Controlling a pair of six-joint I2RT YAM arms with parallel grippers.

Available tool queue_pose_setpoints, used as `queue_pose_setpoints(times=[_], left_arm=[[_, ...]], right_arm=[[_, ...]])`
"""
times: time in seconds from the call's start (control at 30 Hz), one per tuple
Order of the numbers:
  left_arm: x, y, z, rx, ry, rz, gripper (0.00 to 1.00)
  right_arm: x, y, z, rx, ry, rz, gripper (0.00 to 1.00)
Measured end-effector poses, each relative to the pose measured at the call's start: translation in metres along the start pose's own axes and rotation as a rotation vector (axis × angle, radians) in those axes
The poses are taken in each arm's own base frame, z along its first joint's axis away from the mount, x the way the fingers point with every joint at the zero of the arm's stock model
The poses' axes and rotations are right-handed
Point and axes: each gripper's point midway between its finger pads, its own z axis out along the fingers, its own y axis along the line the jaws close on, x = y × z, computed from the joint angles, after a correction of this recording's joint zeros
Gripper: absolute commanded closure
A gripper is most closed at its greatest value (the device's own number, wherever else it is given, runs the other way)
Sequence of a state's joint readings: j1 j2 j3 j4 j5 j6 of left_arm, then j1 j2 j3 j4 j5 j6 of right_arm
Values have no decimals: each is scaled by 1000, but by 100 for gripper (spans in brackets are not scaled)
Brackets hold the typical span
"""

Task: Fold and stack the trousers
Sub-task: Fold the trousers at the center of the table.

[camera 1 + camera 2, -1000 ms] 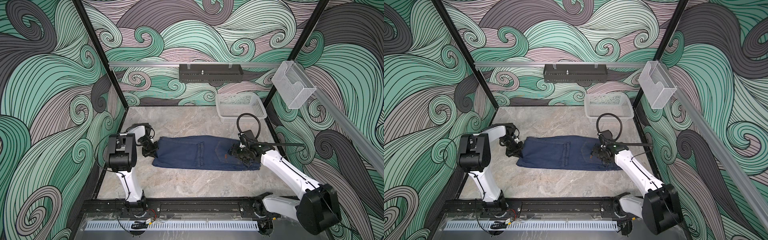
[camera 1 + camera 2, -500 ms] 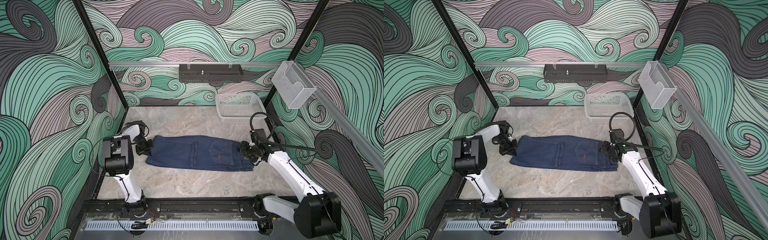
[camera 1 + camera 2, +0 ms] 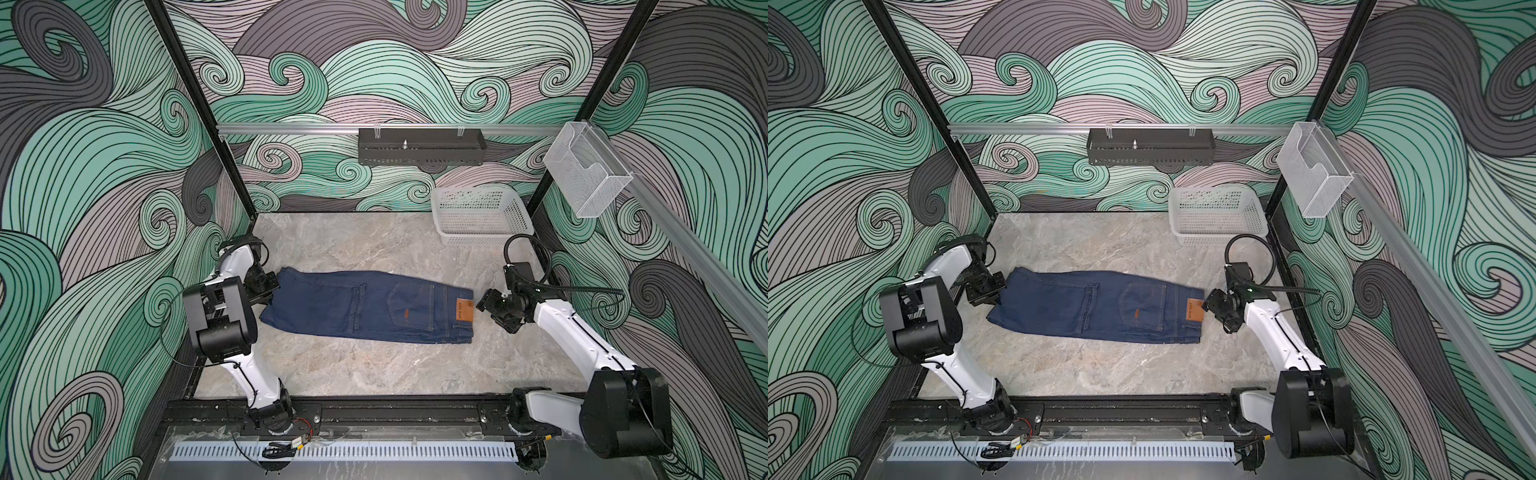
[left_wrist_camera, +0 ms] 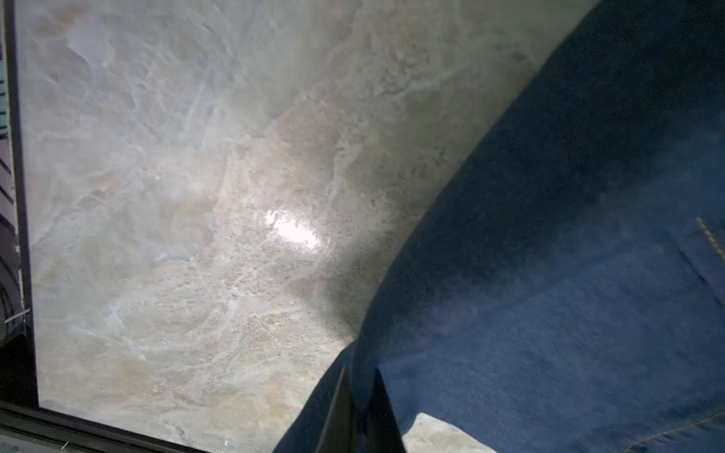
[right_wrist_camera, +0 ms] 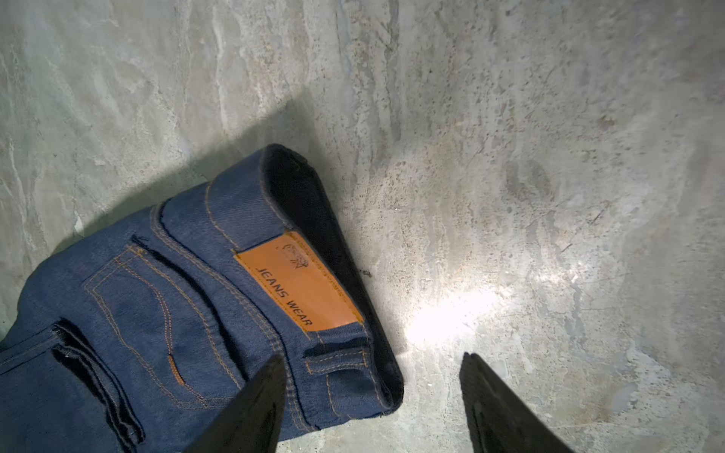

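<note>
Across the middle of the tabletop the folded trousers lie lengthwise from left edge towards right edge, their left end pinched in the tightly closed left jaws, their waistband just short of the right jaws, which gape wide and hold nothing.

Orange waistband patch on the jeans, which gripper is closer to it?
Right. The right gripper hovers open just beside the patch; the left gripper grips the far end of the jeans.

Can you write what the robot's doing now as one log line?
left tool: shut on trousers edge | right tool: open, beside waistband | trousers: lying flat on table
</note>
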State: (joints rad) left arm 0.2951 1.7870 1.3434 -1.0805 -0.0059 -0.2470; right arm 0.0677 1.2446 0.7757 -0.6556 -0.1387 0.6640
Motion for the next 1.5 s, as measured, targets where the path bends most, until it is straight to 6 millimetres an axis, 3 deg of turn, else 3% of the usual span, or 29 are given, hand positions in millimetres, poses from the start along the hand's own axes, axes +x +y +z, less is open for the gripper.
queue_pose_setpoints(times=[0.3,0.83,1.2,1.4,1.5], left_arm=[[14,-20,-28,151,-72,11,100],[26,-49,-31,270,-59,55,100],[65,-92,-81,341,-173,247,100],[89,-108,-102,379,-211,334,100],[100,-120,-110,396,-218,381,100]], right_arm=[[11,1,14,-36,44,0,29],[21,0,32,-60,90,5,29],[30,-3,52,-55,154,13,28],[27,11,58,-122,167,-13,38],[26,19,62,-158,176,-26,49]])
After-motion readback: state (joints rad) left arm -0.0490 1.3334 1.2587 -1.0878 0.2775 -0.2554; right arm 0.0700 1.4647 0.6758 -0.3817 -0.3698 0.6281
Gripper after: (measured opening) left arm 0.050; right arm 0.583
